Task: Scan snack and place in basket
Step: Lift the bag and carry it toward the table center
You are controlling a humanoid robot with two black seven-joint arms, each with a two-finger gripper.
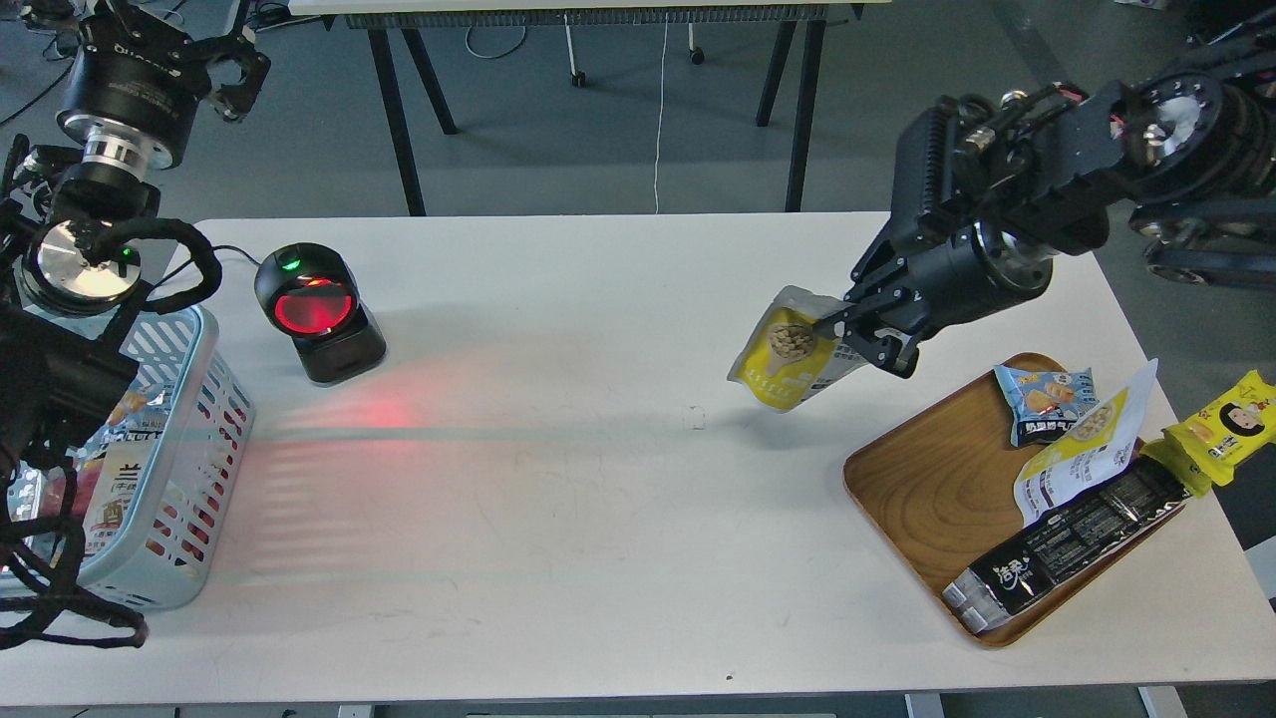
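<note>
My right gripper [847, 334] is shut on the snack [783, 357], a small yellow pouch with a round picture of beige balls. It holds the pouch tilted in the air, left of the wooden tray and above the table's middle right. The light blue basket [204, 399] stands at the left table edge with several packets inside. My left gripper [234, 70] is raised at the top left, behind the basket, fingers spread and empty. The black scanner [317, 311] with its red glowing window stands right of the basket.
The brown wooden tray [927, 489] at the right holds a small blue packet [1042, 399], a flat white pouch with a yellow band [1082, 454] and a long black packet [1067, 543]. A yellow cartoon-face packet [1221, 429] lies off its right side. Red scanner light falls on the table.
</note>
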